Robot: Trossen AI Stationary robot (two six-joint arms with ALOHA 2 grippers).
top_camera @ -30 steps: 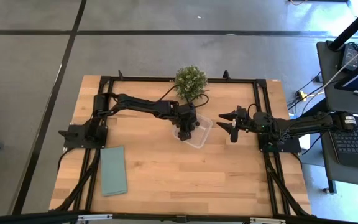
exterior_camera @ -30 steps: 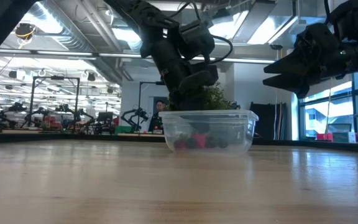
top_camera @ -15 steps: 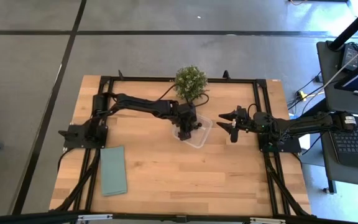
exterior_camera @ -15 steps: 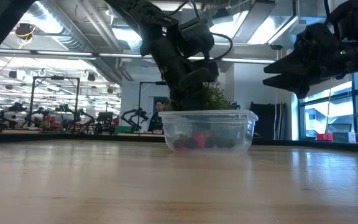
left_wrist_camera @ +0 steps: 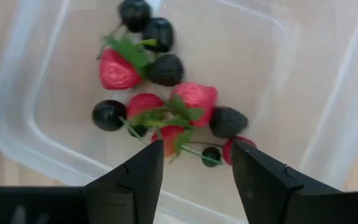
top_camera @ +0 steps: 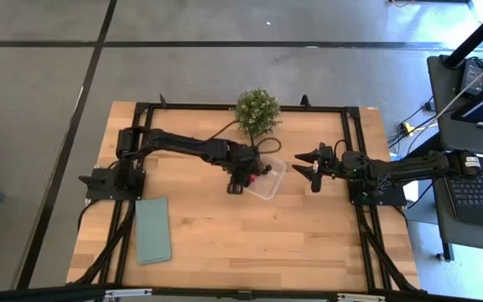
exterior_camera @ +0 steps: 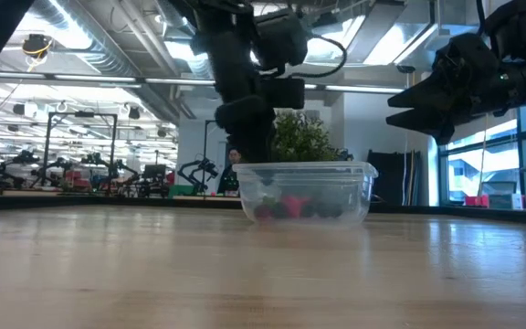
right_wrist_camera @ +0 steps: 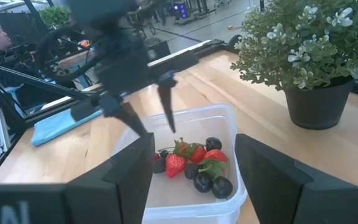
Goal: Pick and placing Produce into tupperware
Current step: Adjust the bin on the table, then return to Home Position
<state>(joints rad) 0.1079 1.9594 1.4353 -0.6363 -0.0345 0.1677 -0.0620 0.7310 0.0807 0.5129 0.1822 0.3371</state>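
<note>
The produce, small red and dark purple-black berries with green leaves (left_wrist_camera: 166,93), lies in a heap on the floor of the clear lidless tupperware (top_camera: 264,181), also seen through its wall (exterior_camera: 295,206) and in the right wrist view (right_wrist_camera: 194,167). My left gripper (left_wrist_camera: 197,163) is open and empty above the tupperware's left rim (top_camera: 238,181). In the low view its fingers (exterior_camera: 249,146) stand just above the rim. My right gripper (top_camera: 310,169) waits open and empty in the air to the right of the tupperware (right_wrist_camera: 194,165).
A bushy green potted plant (top_camera: 257,111) stands just beyond the tupperware's far side (right_wrist_camera: 309,56). A flat teal cloth (top_camera: 153,229) lies near the table's left near corner. Bare wood stretches between the tupperware and the near edge (top_camera: 258,243).
My left gripper has opened wider and shifted slightly toward the table's left above the tupperware. The berries and the tupperware have stayed where they were.
</note>
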